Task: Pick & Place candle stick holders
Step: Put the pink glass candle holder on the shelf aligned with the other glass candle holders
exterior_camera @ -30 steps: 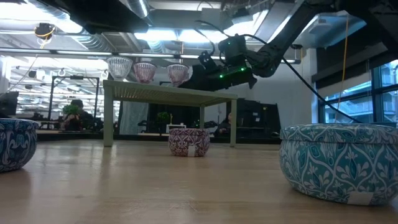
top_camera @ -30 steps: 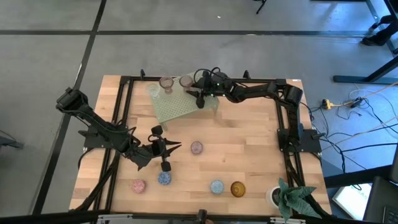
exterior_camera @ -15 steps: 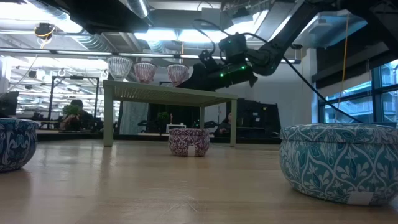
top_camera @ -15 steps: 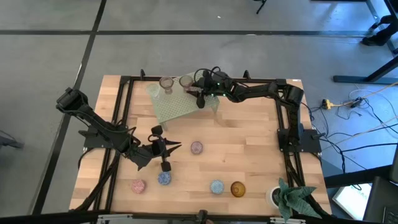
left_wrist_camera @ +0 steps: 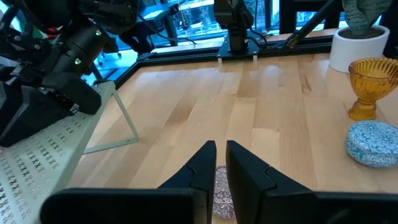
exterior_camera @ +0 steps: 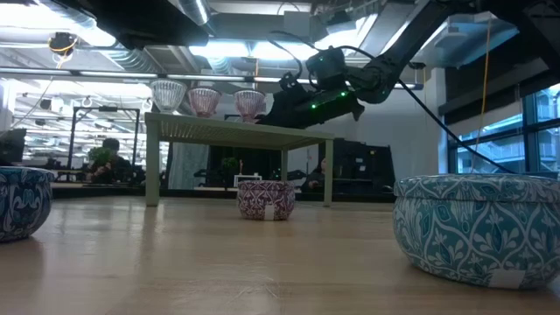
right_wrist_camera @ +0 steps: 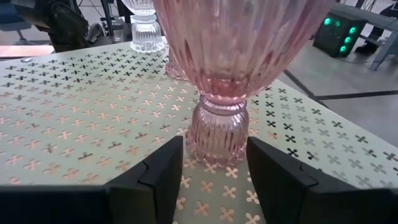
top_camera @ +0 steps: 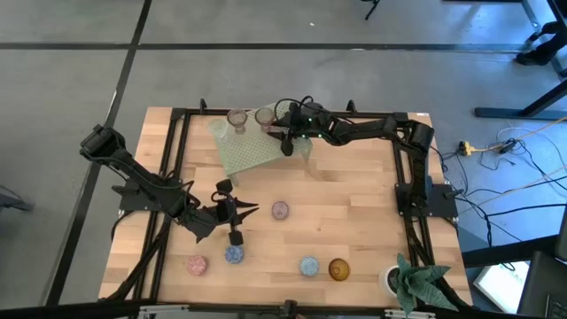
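Wood tabletop (top_camera: 354,204), left side first: left gripper (top_camera: 232,213) hangs pressed together over the loose cups, mauve cup (top_camera: 280,210) just beside it. Green rack (top_camera: 248,151) holds three stemmed holders. Right gripper (top_camera: 282,125) is nearest the pink holder (right_wrist_camera: 227,74), fingers (right_wrist_camera: 155,180) spread either side of its upright stem, not touching. Only its wrist view shows that gap; overhead hides it.

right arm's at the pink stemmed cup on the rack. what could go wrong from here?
1. The right gripper straddles the foot of the pink stemmed cup with open jaws; a crooked pull-back could topple the tall cup.
2. It stands near the edge of the green rack, so a nudge might send it off.
3. Two more stemmed cups stand beside it and could get bumped.
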Motion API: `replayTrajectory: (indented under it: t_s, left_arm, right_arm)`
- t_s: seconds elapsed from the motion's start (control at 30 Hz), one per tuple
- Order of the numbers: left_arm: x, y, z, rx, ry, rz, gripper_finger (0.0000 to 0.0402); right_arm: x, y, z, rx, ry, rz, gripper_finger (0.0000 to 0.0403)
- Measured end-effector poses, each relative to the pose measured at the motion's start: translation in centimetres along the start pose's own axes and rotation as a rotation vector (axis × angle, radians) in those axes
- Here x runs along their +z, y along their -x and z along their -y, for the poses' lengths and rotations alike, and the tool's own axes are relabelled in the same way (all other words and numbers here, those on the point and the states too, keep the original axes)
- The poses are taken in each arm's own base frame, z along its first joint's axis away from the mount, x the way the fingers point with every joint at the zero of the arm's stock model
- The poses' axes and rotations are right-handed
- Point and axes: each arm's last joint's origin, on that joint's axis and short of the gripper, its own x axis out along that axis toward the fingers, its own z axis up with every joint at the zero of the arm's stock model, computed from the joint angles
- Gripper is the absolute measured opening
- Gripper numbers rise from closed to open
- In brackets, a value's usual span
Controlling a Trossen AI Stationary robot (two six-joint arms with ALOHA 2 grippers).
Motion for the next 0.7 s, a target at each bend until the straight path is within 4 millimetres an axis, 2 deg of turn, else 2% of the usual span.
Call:
replayTrajectory:
  t_s: [0.27,0.43,0.7]
  left_arm:
    - [0.0,0.0,0.0,0.000,0.000,0.000,0.0031]
    - [0.0,0.0,0.0,0.000,0.000,0.000,0.0031]
    - [0.0,0.0,0.0,0.000,0.000,0.000,0.0031]
  right_arm:
    - [1.2,0.8,-0.1,-0.001,0.023,0.008,0.0181]
    - [0.6,1.0,-0.2,0.006,0.022,-0.074,0.0181]
    - [0.9,1.4,-0.4,0.013,0.027,-0.100,0.0181]
